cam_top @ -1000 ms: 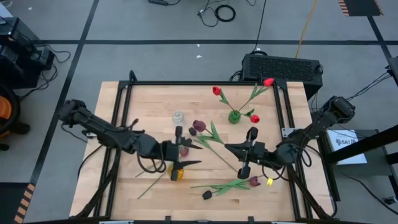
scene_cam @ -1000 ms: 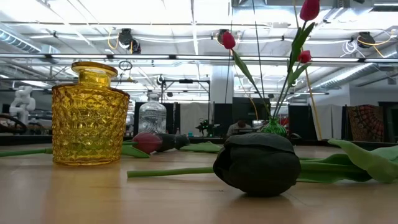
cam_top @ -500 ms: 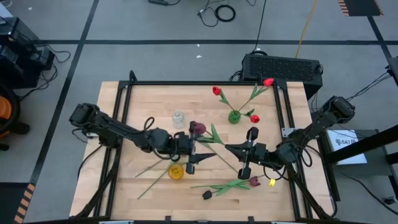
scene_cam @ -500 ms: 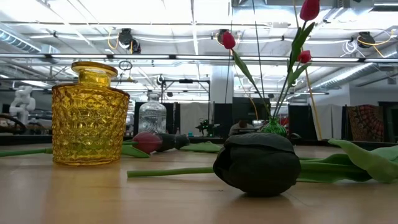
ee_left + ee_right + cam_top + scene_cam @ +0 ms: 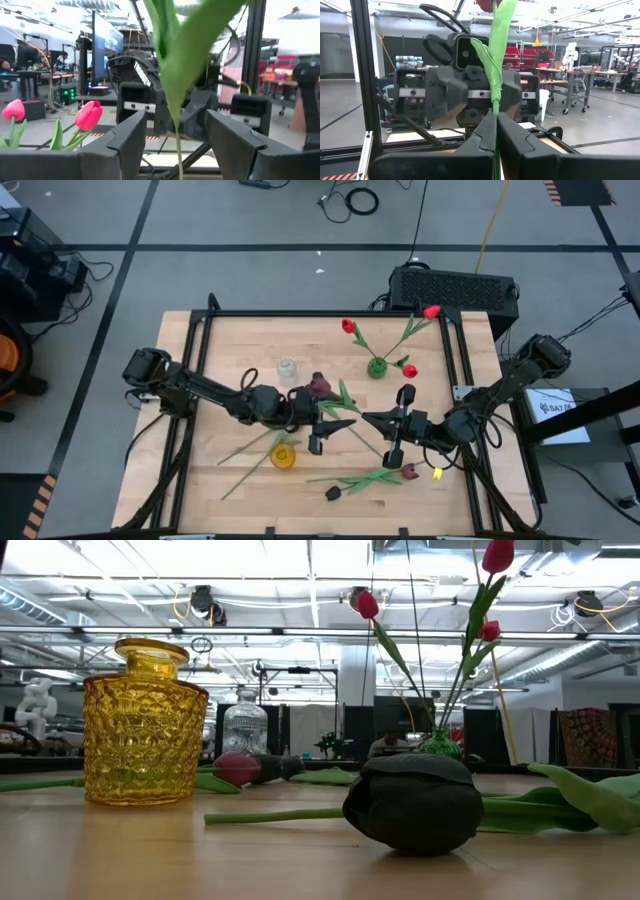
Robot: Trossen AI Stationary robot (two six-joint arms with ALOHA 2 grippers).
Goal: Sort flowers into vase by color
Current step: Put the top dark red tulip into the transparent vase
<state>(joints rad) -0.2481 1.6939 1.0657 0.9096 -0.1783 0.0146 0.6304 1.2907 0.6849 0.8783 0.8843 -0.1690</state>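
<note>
The right end effector [image 5: 372, 420] is pinching a green stem [image 5: 495, 107] between fully closed fingers, holding a maroon tulip [image 5: 320, 387] over the worktop [image 5: 240, 340]. The left end effector [image 5: 330, 432] is facing it with fingers spread wide around that stem, not gripping. Red tulips [image 5: 348, 327] are standing in the green vase [image 5: 377, 367]; others are lying near the yellow vase [image 5: 283, 456].

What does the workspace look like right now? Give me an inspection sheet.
Surface: light wooden tabletop in a black frame.
Job's things: three red tulips in small green vase; yellow textured glass vase and clear glass vase empty; maroon tulip held upright; dark tulips lying loose.
Clutter: nothing seen.
Grippers: right gripper shut on the maroon tulip's stem; left gripper open around it.
Cables: coiled on floor.
Surroundings: black box behind table.
</note>
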